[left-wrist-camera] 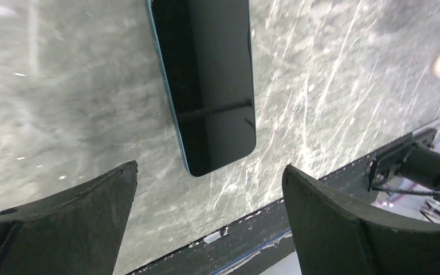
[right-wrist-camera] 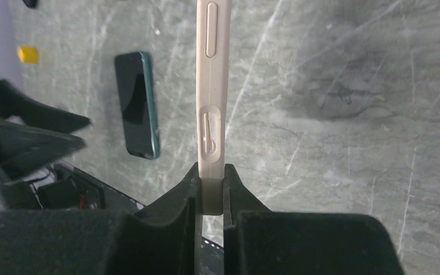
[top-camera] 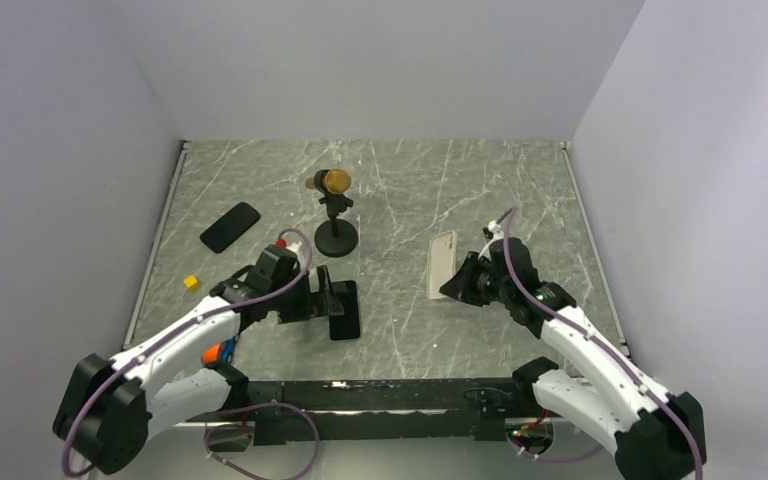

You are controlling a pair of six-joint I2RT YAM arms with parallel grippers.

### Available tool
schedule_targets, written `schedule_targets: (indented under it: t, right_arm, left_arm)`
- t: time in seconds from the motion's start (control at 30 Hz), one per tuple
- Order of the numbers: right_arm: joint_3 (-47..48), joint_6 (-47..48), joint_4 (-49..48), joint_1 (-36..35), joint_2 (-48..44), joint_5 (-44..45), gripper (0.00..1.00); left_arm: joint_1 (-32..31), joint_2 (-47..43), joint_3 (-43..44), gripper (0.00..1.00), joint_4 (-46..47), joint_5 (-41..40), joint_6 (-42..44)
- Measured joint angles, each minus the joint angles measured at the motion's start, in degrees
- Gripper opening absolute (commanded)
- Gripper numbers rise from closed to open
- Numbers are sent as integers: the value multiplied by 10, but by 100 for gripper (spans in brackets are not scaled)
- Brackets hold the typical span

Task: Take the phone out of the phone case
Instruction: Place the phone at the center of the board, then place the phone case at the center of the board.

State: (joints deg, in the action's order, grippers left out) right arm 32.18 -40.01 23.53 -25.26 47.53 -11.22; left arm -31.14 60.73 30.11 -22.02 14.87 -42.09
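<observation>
Looking down, you have your left hand (left-wrist-camera: pixel 209 166) spread wide, holding nothing, over the phone (left-wrist-camera: pixel 212 86) lying flat on the counter (right-wrist-camera: pixel 349 143), while your right hand (right-wrist-camera: pixel 211 172) pinches the beige case (right-wrist-camera: pixel 211 86) edge-on.

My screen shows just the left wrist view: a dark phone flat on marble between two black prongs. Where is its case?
Observer: The beige phone case is held on edge in the right gripper, to the right of the phone.
Visitor: What else is out there?
Observer: What looks like a gold-headed microphone on a black stand, beyond the phone.
Visitor: Anything more?
Observer: What looks like another dark phone, lying far off to the left.
</observation>
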Motion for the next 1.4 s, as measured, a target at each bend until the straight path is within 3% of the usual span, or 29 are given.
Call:
schedule_targets:
  t: [0.27, 0.5, 0.67, 0.73, 0.8, 0.87, 1.13, 1.27, 1.4]
  right_arm:
    - [-56, -8, -72, -21, 95, -119, 0]
    - [-150, -69, -168, -53, 98, -161, 0]
    - [-180, -98, -214, -53, 104, -159, 15]
    - [-183, -103, -221, -53, 102, -156, 30]
    - [-186, -110, -223, -53, 96, -149, 54]
    - [-186, -110, -223, -53, 93, -141, 98]
    - [-115, -72, -126, -68, 59, -64, 100]
    - [-59, -42, -67, -68, 60, -11, 100]
    - [-26, -17, -33, -68, 51, 25, 100]
  left_arm:
    - [18, -128, 110, 99, -129, -110, 77]
    - [43, -182, 130, 99, -156, -112, 101]
    - [55, -180, 129, 99, -156, -100, 107]
    - [73, -176, 129, 100, -155, -92, 117]
    - [123, -163, 129, 100, -154, -68, 133]
    - [181, -148, 129, 99, -152, -43, 143]
    - [340, -63, 121, 99, -116, 0, 108]
    - [430, 42, 124, 99, -80, 12, 66]
    - [473, 182, 200, 99, -81, -23, 61]
